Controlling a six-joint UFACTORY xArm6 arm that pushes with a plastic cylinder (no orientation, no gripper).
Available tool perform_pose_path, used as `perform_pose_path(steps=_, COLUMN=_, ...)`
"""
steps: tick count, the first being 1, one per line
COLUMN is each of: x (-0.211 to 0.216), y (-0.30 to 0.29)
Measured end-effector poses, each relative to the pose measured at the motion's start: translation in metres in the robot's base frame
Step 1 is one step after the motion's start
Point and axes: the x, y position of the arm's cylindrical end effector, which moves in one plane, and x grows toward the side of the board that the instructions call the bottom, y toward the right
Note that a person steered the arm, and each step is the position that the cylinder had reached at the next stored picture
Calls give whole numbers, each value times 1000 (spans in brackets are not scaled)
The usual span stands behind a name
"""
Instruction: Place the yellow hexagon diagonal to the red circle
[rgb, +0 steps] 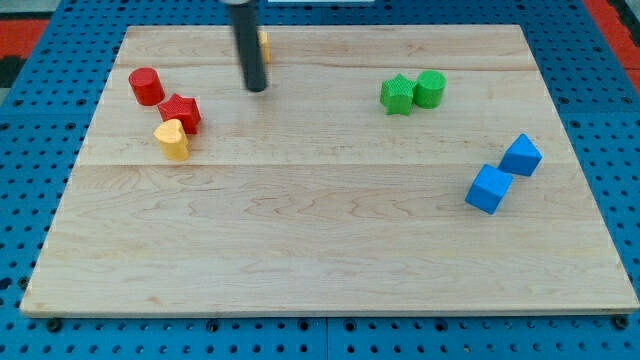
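The red circle (146, 86) stands at the view's upper left of the wooden board (320, 250). A red star (181, 112) touches it on its lower right, and a yellow heart-like block (172, 139) sits just below the star. The yellow hexagon (263, 44) is near the board's top edge, mostly hidden behind my dark rod; only a sliver shows at the rod's right side. My tip (256, 88) rests on the board just below the hexagon, right of the red circle and red star.
A green star (397, 95) and a green circle (430, 89) touch at the view's upper right. A blue cube and a blue triangle sit at the right. A blue pegboard (620, 120) surrounds the board.
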Motion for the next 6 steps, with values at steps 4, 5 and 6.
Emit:
perform_pose_path(steps=4, x=-102, y=0)
perform_pose_path(steps=5, x=-102, y=-73)
perform_pose_path(steps=6, x=-101, y=-136)
